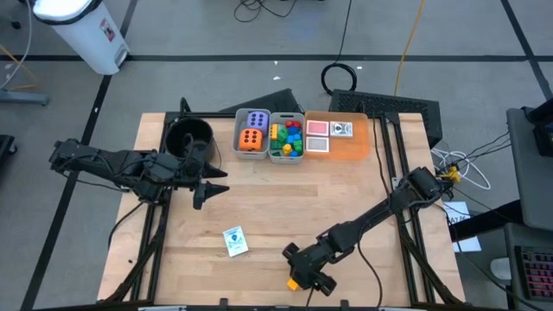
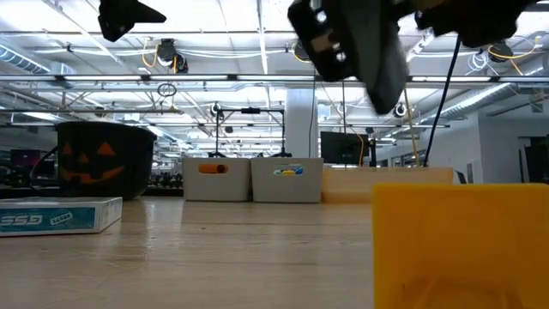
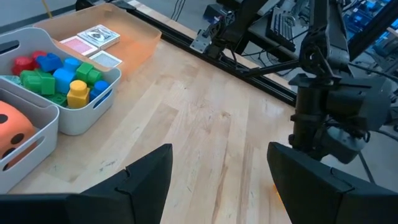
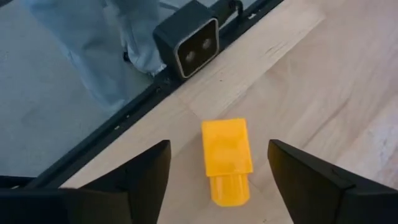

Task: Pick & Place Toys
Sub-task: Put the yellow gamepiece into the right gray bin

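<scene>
High view: showed the right pincer (image 1: pixel 304 278) low at the near edge of the desk (image 1: pixel 276 207), over a yellow brick (image 1: pixel 295 282); showed the left pincer (image 1: pixel 210 183) waiting near the black pumpkin bucket (image 1: pixel 188 138); found one small flat box lying loose on the bare wood, well apart from the bins; counted the purple die (image 1: pixel 257 121) and orange die (image 1: pixel 251 140) already in one grey bin (image 1: pixel 239 130), a heap of coloured bricks (image 1: pixel 288 138) in the next bin (image 1: pixel 287 159), cards (image 1: pixel 329 131) on the orange tray (image 1: pixel 354 151).

Low view: filled the foreground with the yellow brick (image 2: pixel 459 245), resting on the desk; hung the right pincer (image 2: pixel 352 47) above it; placed the loose box (image 2: pixel 58 215) flat at the left.

Left wrist view: left pincer (image 3: pixel 221 171) spread wide, holding nothing; bins and tray beyond.

Right wrist view: right pincer (image 4: pixel 217 168) parted, fingers either side of the yellow brick (image 4: pixel 226 158) but not touching; brick lying free on the wood.

Judged mostly done; left to do, seemingly, the yellow brick and the loose box.
</scene>
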You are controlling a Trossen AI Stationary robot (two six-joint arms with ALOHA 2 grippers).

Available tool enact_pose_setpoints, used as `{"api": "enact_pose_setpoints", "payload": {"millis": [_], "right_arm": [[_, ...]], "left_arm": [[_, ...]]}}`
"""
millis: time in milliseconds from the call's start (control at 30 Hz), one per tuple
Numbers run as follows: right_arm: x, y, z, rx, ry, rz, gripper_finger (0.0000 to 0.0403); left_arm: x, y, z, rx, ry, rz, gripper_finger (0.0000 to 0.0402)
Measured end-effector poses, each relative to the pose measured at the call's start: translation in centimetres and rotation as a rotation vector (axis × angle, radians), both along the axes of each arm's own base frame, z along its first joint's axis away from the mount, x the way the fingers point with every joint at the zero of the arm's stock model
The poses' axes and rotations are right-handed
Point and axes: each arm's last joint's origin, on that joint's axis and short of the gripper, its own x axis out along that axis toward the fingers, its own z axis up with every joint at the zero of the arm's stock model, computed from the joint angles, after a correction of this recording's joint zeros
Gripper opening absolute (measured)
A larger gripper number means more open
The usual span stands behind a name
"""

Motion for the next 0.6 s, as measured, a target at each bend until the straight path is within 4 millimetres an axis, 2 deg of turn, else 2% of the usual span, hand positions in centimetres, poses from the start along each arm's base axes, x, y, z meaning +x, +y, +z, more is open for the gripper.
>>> {"api": "enact_pose_setpoints", "payload": {"millis": [167,433,600], "right_arm": [[0.6,-0.4,-1.1,-0.009,0.009,-0.014,0.0265],[0.7,-0.5,-1.2,-0.02,-0.001,0.003,0.0252],[0.9,-0.4,-2.6,-0.024,0.03,-0.007,0.0247]], "left_arm": [[0.0,0.0,0.0,0.001,0.004,0.0,0.0266],[-0.1,0.0,-0.2,0.004,0.019,0.0,0.0266],[-0.1,0.0,-0.2,0.004,0.018,0.0,0.0266]]}}
